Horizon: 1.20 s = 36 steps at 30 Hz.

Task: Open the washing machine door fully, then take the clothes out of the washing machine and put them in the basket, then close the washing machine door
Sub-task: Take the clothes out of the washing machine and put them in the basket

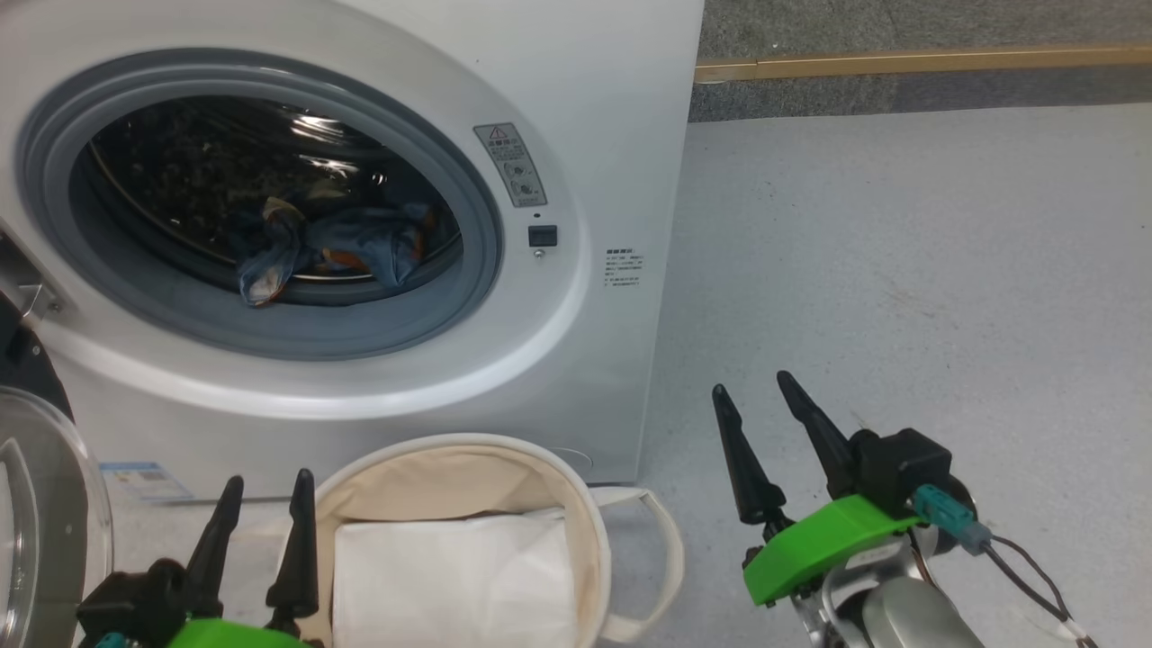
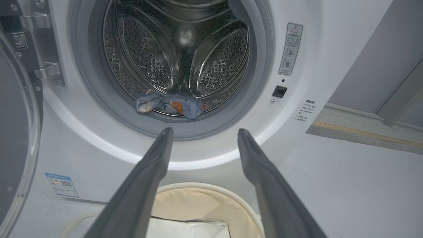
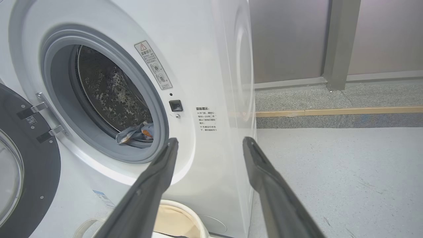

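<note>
1. The washing machine door (image 1: 40,504) stands wide open at your left. The clothes (image 1: 333,243) lie bunched on the drum's front lip, inside the washing machine (image 1: 585,90).
2. Both sets of fingers are spread wide, and neither is holding anything.
3. Your left gripper (image 1: 270,477) hovers over the basket (image 1: 468,443); the bundle lies straight ahead and above, in line with its left finger.
4. The bundle's long axis runs side to side along the lip.
5. Your right gripper (image 1: 751,382) sits off past the machine's right corner, so I'd say left is nearer.
</note>
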Available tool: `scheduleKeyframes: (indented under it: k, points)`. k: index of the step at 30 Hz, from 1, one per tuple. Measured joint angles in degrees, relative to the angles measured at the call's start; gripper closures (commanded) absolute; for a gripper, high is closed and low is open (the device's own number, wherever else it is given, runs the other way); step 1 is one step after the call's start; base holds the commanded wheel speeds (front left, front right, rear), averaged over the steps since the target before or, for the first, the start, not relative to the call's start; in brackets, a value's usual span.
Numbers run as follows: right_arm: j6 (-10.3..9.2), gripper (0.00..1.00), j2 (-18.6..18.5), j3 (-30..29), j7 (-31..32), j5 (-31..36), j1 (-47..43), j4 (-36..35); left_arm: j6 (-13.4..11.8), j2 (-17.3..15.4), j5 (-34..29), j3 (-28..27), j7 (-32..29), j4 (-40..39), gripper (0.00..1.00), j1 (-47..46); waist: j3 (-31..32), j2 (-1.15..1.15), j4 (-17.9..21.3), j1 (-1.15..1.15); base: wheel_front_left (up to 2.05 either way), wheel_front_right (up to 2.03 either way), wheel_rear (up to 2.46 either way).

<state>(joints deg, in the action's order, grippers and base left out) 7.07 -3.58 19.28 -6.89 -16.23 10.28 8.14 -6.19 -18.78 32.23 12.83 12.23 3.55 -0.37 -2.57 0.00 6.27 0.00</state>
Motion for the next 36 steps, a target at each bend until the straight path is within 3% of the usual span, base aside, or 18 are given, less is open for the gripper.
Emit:
scheduleKeyframes:
  k: [14,22,31,36]
  points:
    - [0.0,0.0,0.0,1.85,-0.25,-0.59,0.24,1.31,0.94,2.89,1.03,0.43,0.83,5.98,0.0,-4.94,-2.21,0.0,-0.45,0.0,0.07,-0.07,0.0]
    - [0.0,0.0,0.0,3.36,-0.32,-0.51,2.95,1.24,5.32,5.97,2.99,1.74,0.89,20.56,0.0,-19.64,-6.39,0.0,0.45,0.0,0.0,0.0,0.0]
    - [0.0,0.0,0.0,4.3,-0.33,0.63,5.05,-0.7,9.12,6.13,3.8,0.63,1.08,37.07,0.0,-35.21,-11.35,0.0,3.19,0.0,0.0,0.0,0.0]
    - [0.0,0.0,-0.01,7.62,-1.15,0.92,6.18,-2.78,11.33,6.19,6.01,-0.8,1.05,45.93,0.0,-43.22,-14.0,0.0,5.66,0.0,0.0,0.0,0.0]
